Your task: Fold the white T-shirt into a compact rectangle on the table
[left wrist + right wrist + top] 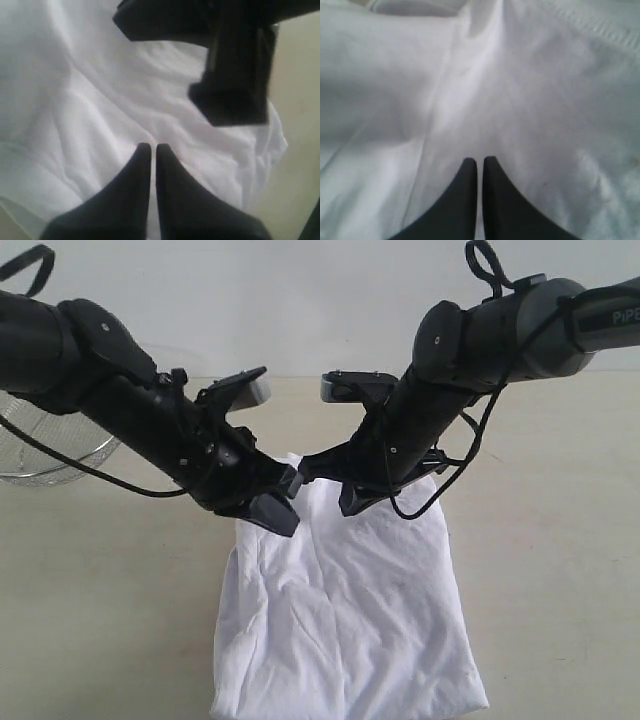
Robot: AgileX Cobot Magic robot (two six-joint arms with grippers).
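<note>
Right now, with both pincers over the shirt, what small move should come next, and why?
Probably open the left pincer and right pincer and lower them onto the far edge of the white T-shirt: both seem shut on nothing, and the shirt lies long and narrow on the table.

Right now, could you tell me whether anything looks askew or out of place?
Only the white T-shirt: a creased, uneven strip, wider at its near end than its far end. Nothing looks spilled or damaged.

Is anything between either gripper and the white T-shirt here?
Nothing visible. The left gripper and right gripper, both shut, sit directly over the white T-shirt near its far end, with only bare cloth under their tips.
</note>
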